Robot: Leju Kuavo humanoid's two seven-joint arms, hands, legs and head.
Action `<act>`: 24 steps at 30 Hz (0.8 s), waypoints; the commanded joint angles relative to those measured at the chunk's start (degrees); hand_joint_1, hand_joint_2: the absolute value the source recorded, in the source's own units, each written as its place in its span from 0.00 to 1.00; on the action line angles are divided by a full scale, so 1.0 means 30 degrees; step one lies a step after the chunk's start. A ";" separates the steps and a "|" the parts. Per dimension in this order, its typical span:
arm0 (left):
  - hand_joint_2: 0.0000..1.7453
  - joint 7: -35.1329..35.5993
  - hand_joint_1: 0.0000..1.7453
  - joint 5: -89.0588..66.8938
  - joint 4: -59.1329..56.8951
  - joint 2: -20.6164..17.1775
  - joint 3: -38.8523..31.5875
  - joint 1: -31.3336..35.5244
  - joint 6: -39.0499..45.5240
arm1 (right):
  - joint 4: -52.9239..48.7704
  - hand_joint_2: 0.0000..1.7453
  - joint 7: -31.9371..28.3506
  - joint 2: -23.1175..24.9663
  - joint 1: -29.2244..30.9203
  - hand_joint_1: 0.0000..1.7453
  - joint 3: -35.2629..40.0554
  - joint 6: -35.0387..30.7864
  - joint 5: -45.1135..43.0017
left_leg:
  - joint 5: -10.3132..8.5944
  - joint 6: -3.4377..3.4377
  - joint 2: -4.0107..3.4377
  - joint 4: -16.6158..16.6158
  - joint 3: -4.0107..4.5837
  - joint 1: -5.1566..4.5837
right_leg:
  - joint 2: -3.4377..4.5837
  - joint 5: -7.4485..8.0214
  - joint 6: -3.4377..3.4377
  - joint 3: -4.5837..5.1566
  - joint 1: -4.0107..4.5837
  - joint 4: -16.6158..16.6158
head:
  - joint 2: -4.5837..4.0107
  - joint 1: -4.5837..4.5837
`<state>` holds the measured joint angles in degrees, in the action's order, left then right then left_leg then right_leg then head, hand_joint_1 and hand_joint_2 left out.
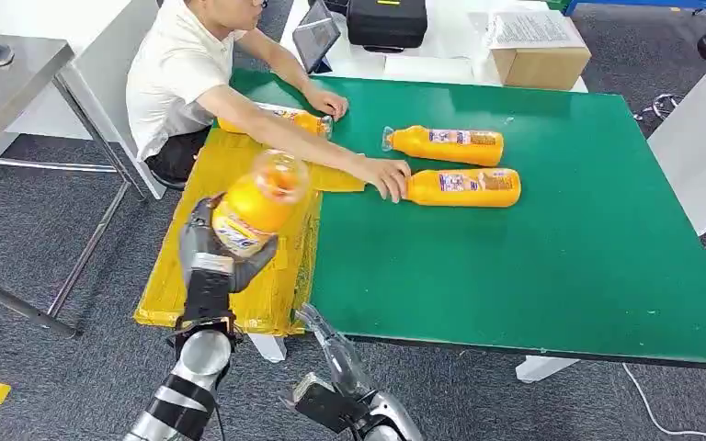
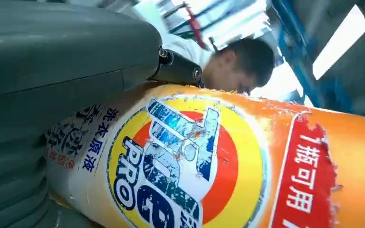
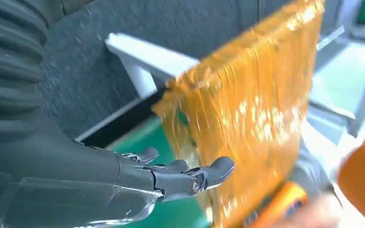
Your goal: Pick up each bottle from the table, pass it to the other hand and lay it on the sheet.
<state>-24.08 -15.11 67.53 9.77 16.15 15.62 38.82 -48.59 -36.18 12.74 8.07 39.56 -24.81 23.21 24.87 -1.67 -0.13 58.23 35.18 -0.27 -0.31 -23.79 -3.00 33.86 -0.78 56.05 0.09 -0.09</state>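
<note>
My left hand (image 1: 210,262) grips an orange bottle (image 1: 256,204) and holds it tilted above the yellow sheet (image 1: 239,303) at the left end of the green table (image 1: 515,266). Up close, the bottle's label (image 2: 180,161) lies against my left hand (image 2: 52,85). My right hand (image 1: 331,354) is open with nothing in it, just below the table's near edge; its fingers (image 3: 190,175) are stretched out beside the sheet (image 3: 247,109). Two more orange bottles (image 1: 445,144) (image 1: 464,186) lie on the table. Another bottle (image 1: 280,118) lies on the sheet's far end.
A person in a white shirt (image 1: 179,73) sits at the far left corner; one hand (image 1: 386,176) touches the nearer lying bottle, the other (image 1: 326,101) rests by the bottle on the sheet. A tablet (image 1: 315,41), black case (image 1: 386,23) and cardboard box (image 1: 540,55) stand behind the table.
</note>
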 commanded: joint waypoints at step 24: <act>1.00 0.4614 0.00 -0.6523 -1.1392 -0.2500 -0.0953 0.6034 -1.1140 | -0.5009 1.00 -0.1274 -0.0449 -0.1404 0.00 -0.3756 -0.0230 -0.2319 | 0.0015 0.0055 -0.0069 -0.0018 -0.0104 0.0021 | 0.0066 -0.0010 0.0041 -0.0078 0.0019 0.0009 | 0.0000 0.0007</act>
<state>-7.65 -38.96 38.69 3.87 15.67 32.99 8.71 -64.50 -39.95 12.61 3.30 28.72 -24.87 17.31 24.82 -1.62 -0.24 58.23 35.16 -0.27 -0.24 -23.77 -2.99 33.87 -0.78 56.13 0.09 -0.07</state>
